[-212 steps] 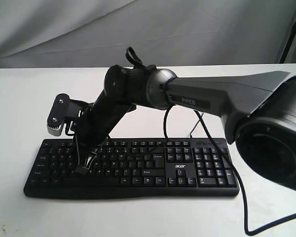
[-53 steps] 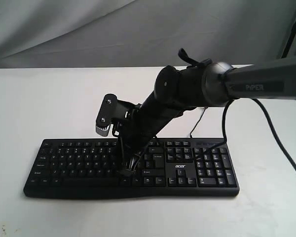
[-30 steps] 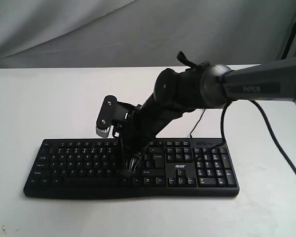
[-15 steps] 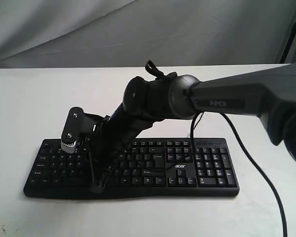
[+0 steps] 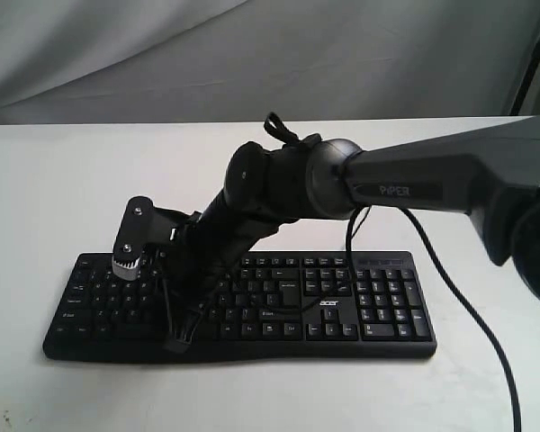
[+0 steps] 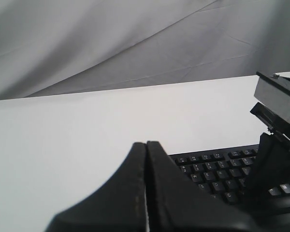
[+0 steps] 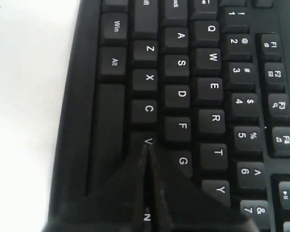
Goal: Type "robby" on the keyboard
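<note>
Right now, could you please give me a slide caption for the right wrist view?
Shut right gripper over the bottom letter row of the keyboard, its tip by the V key.

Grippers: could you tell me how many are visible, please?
2. The right gripper is over the keyboard's letter keys; the left gripper shows only in its own wrist view.

The keyboard is black all over, with small white key legends and a white acer logo toward three o'clock of its middle. The table is plain white, and the backdrop cloth at twelve o'clock is plain grey. The right arm is dark grey to black with white PiPER lettering, and its wrist camera is ringed in silver. The cable at four o'clock is black. The left gripper and right gripper are matte black.
</note>
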`<action>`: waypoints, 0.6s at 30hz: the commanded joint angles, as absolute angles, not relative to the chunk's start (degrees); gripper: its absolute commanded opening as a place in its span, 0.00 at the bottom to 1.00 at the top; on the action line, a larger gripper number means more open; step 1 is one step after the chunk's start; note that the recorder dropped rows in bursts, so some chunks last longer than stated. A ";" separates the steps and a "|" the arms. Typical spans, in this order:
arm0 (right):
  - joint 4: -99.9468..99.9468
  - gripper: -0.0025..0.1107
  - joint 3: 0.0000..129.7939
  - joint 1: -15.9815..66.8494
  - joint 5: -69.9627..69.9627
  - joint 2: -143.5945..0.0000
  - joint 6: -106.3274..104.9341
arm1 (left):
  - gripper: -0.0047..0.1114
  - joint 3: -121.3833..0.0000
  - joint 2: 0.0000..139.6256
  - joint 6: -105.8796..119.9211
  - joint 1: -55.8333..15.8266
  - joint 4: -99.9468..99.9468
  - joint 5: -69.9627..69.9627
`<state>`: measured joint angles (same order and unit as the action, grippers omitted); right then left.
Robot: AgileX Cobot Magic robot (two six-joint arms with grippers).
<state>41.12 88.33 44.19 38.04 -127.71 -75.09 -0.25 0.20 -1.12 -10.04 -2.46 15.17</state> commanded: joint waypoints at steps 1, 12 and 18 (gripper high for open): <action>41.11 0.02 88.59 44.22 37.63 -127.71 -74.92 | 0.04 0.00 0.00 -1.28 -10.36 -2.74 14.84; 40.99 0.02 88.44 44.11 37.70 -128.92 -74.92 | 0.04 0.00 0.00 -1.28 -10.36 -2.74 14.84; 40.77 0.02 88.55 44.00 37.95 -127.71 -74.92 | 0.04 0.00 0.00 -1.28 -10.36 -2.74 14.84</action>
<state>41.37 88.43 44.19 37.80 -128.44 -75.09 -0.25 0.20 -1.12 -10.04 -2.46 15.17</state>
